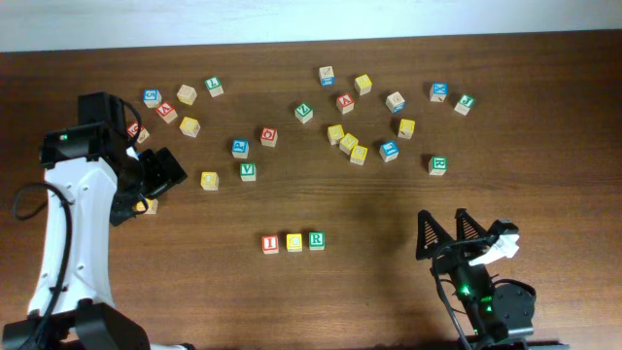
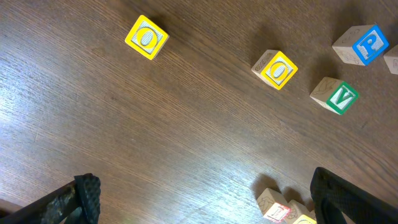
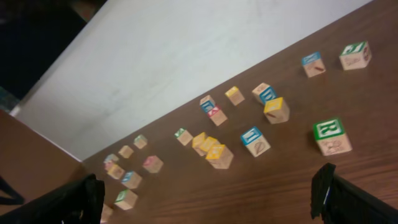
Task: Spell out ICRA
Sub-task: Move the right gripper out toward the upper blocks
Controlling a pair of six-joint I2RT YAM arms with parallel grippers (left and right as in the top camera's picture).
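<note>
A dark wooden table (image 1: 389,292) is scattered with loose blocks (image 1: 248,171). The left gripper (image 2: 205,186) hovers at the left, jaws apart and empty. The right gripper (image 1: 447,228) is near right, jaws also apart and empty. Between them, clear of both, a row (image 1: 293,242) of three blocks runs left to right: red I, a yellow block, green R. A red block (image 1: 345,102), apparently an A, lies far, right of centre.

green R block (image 3: 328,129) on table (image 3: 273,180) | pincer (image 3: 205,196) spread, empty
</note>
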